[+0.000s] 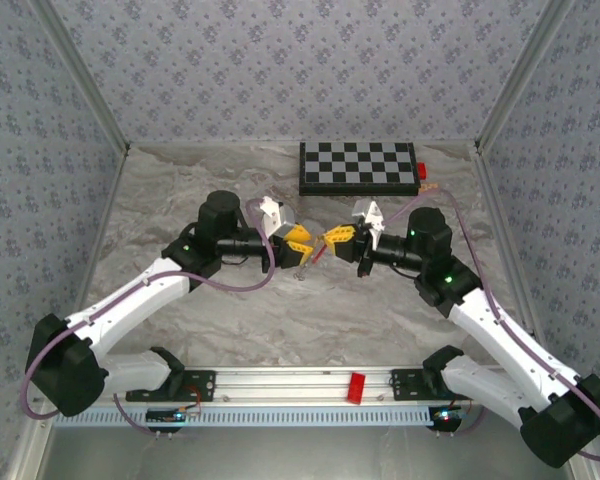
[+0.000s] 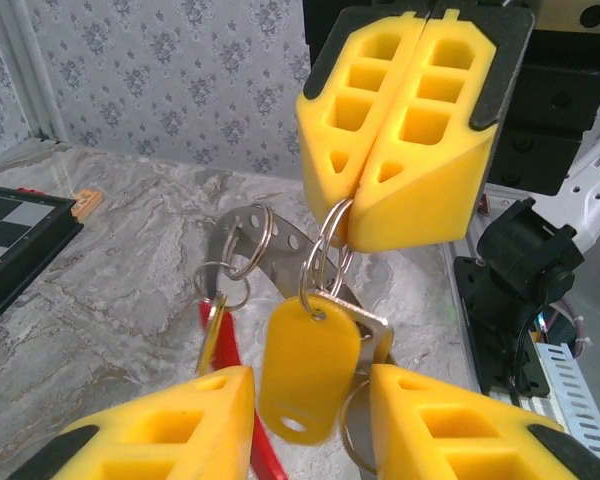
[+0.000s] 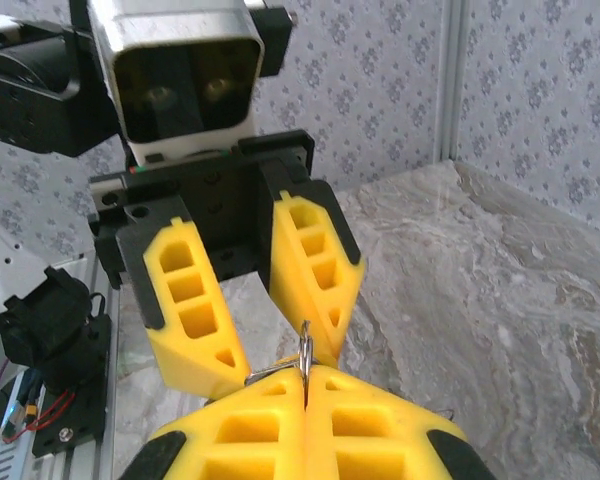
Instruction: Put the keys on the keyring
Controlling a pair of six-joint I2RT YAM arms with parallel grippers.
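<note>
The right claw (image 3: 305,388) presses its ribbed yellow fingers shut on the thin steel keyring (image 2: 327,250), above the marbled worktop (image 2: 110,290). Flat metal keys (image 2: 375,325) and a smooth oval yellow tag (image 2: 310,365) hang from it, between the parted fingers of the left claw (image 2: 310,425).

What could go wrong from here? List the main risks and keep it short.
1. The right gripper pinches the keyring at its very fingertips. A sideways tug could pull the thin ring free, and everything hanging from it would drop.
2. The left gripper has its jaws open on either side of the yellow tag, so closing now may grab the tag by mistake.
</note>
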